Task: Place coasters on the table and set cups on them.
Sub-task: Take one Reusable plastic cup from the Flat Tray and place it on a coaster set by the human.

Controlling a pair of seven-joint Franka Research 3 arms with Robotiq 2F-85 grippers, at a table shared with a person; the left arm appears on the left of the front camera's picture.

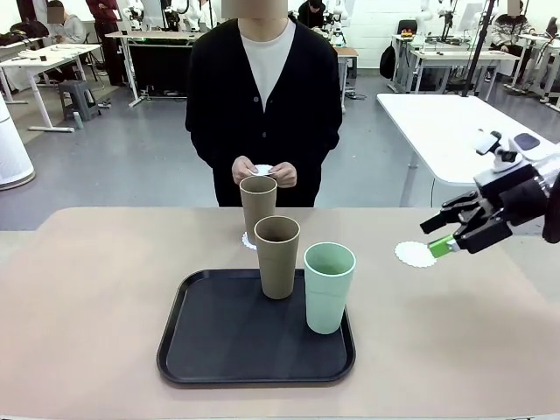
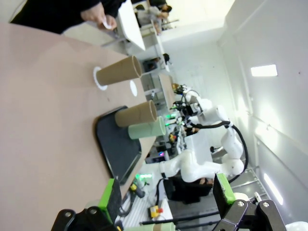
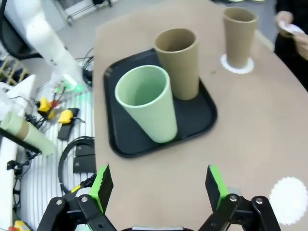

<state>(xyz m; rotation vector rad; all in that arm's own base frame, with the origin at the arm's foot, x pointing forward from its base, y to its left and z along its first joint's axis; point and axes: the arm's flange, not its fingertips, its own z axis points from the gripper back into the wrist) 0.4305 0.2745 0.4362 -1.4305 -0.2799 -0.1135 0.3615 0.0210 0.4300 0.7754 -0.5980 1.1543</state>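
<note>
A tan cup stands on a lacy white coaster on the beige table, just beyond the black tray. On the tray stand a second tan cup and a mint green cup. Another coaster lies bare on the table to the right. My right gripper hovers open right beside that coaster, holding nothing. The person's hands hold a third coaster. In the right wrist view the mint cup is nearest my open right gripper. My left gripper is open, far from the cups.
The person stands at the far edge of the table, hands close to the far tan cup. A white-topped table stands behind on the right. Bare tabletop stretches left of the tray.
</note>
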